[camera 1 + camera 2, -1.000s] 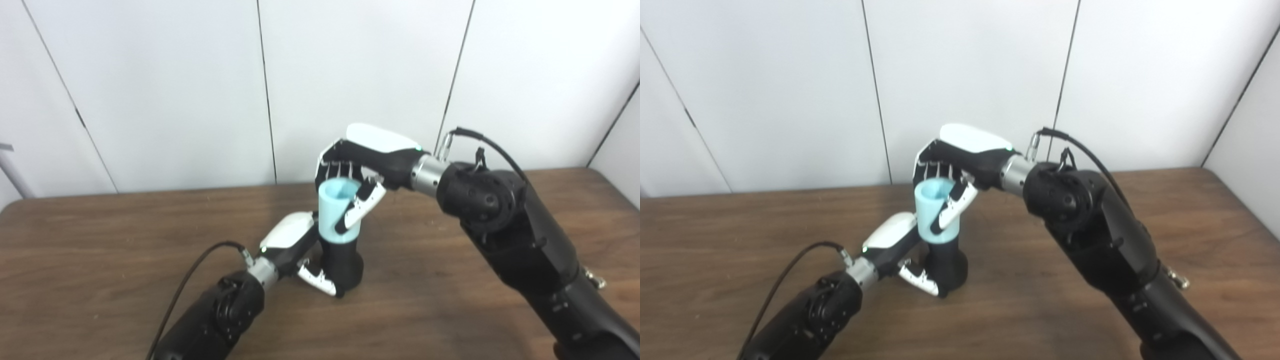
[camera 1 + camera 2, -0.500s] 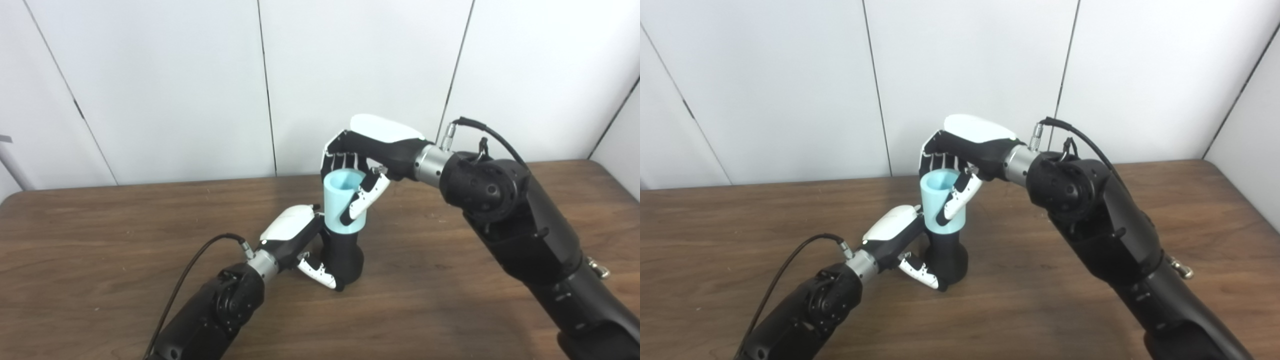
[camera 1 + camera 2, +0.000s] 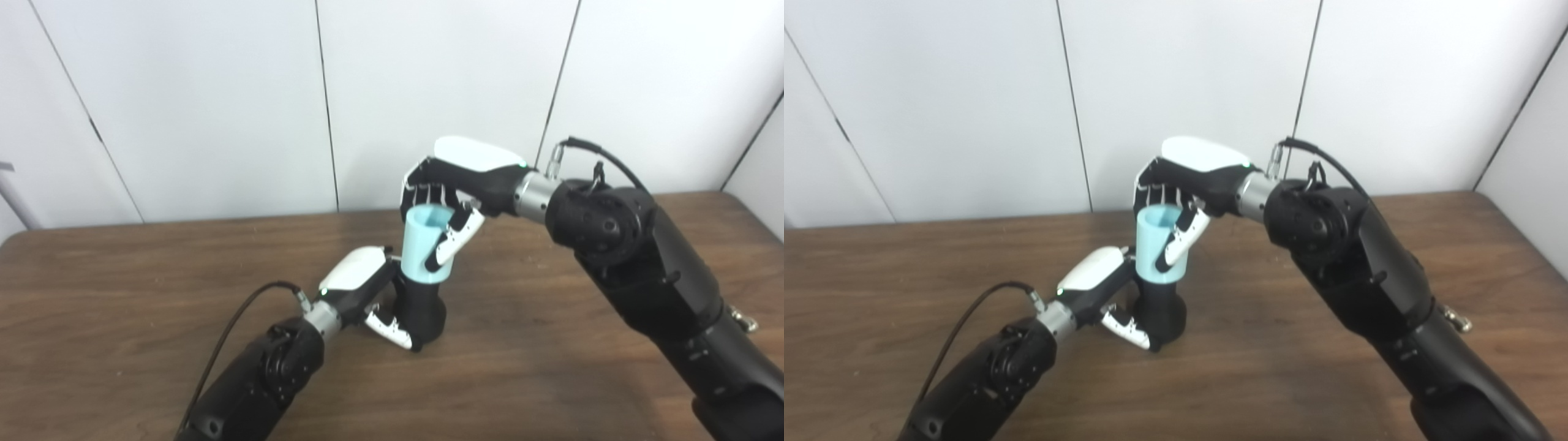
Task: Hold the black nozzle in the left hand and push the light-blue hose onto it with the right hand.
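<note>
A dark brown wooden table (image 3: 122, 288) filled the lower half, its rounded corners toward nine and three o'clock. Behind it, toward twelve o'clock, stood a white panelled wall (image 3: 202, 104) crossed by thin dark seams (image 3: 326, 110).

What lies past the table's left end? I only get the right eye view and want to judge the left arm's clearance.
Observer: The left eye view shows the table ending in a rounded left corner, with a grey rod slanting up beyond it by the wall.
Operator: Does the joint look closed from that side?
Observer: Yes. From there the light-blue hose, held by the right hand, meets the black nozzle in the left hand with no gap showing on its left side.
</note>
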You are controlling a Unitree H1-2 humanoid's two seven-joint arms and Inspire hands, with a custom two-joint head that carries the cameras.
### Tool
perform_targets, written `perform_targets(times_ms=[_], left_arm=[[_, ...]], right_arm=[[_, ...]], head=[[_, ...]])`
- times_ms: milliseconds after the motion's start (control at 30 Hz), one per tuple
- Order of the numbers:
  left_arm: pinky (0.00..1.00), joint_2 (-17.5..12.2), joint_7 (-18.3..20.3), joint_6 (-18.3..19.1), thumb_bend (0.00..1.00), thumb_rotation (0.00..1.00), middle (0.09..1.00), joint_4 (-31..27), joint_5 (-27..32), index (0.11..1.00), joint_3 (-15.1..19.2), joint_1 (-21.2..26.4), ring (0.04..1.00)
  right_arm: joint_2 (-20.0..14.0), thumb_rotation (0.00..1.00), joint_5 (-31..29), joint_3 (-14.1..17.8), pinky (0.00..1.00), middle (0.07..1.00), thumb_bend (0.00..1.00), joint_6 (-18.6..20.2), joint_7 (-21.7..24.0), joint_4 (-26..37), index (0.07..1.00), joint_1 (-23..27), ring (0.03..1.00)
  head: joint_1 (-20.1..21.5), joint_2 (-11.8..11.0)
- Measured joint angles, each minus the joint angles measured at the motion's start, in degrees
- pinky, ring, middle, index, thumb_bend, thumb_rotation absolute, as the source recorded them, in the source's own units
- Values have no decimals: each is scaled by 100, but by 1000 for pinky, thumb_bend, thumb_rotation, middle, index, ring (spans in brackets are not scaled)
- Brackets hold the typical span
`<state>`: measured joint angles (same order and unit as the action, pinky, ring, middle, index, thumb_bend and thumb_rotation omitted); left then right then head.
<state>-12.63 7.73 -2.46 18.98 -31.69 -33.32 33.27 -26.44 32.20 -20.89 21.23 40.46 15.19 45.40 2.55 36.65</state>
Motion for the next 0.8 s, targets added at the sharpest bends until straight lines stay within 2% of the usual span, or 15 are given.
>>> perform_targets(times_ms=[433,800], left_arm=[[1000,-4,23,0,526,0,485,-9,0,481,2,3,582],[1000,-7,23,0,526,0,484,-17,-2,482,1,0,581]], right_arm=[[27,0,-2,6,341,486,501,-22,-94,1,487,-88,444],[210,0,87,-57,333,486,500,55,-231,29,502,-344,446]], head=[[-18,44],[-35,88]])
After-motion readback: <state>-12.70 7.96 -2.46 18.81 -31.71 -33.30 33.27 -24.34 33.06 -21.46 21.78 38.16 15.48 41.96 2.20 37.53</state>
